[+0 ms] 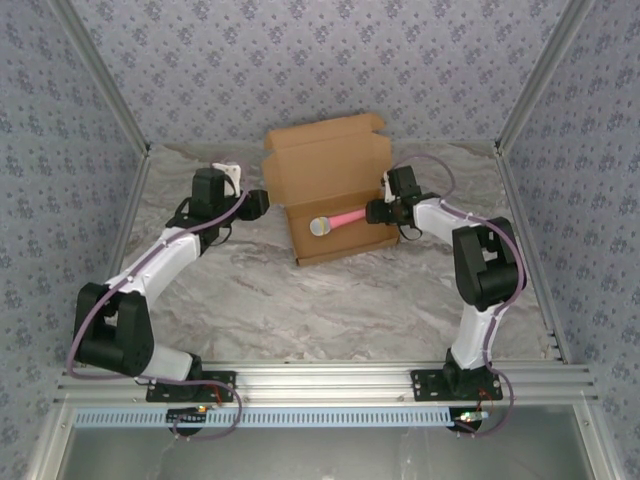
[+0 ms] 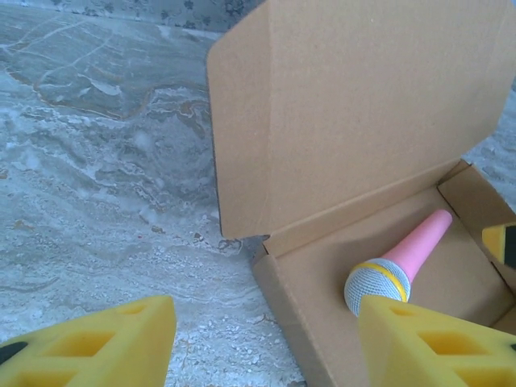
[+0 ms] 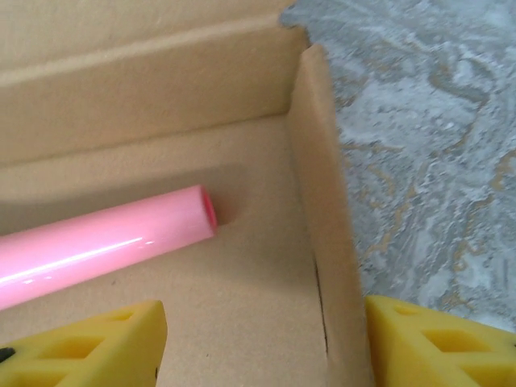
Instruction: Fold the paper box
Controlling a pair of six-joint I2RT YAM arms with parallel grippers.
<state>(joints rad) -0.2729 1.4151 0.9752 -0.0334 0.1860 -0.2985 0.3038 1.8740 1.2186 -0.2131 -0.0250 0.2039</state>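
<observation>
The paper box (image 1: 345, 247) is a shallow brown cardboard tray at the back middle of the table, with its lid (image 1: 325, 165) standing open behind it. A pink toy microphone (image 1: 338, 221) with a grey mesh head lies inside. My left gripper (image 1: 262, 203) is open in the air to the left of the box. In the left wrist view the box's left wall shows between its yellow fingers (image 2: 105, 343), near the microphone head (image 2: 377, 284). My right gripper (image 1: 374, 211) is open at the right wall. In the right wrist view that wall (image 3: 326, 201) runs between the fingers (image 3: 439, 343), close to the outer one.
The marbled tabletop (image 1: 300, 300) stretches in front of the box. Aluminium rails (image 1: 320, 375) run along the near edge, and patterned walls enclose the back and sides. The pink handle (image 3: 97, 246) lies across the box floor in the right wrist view.
</observation>
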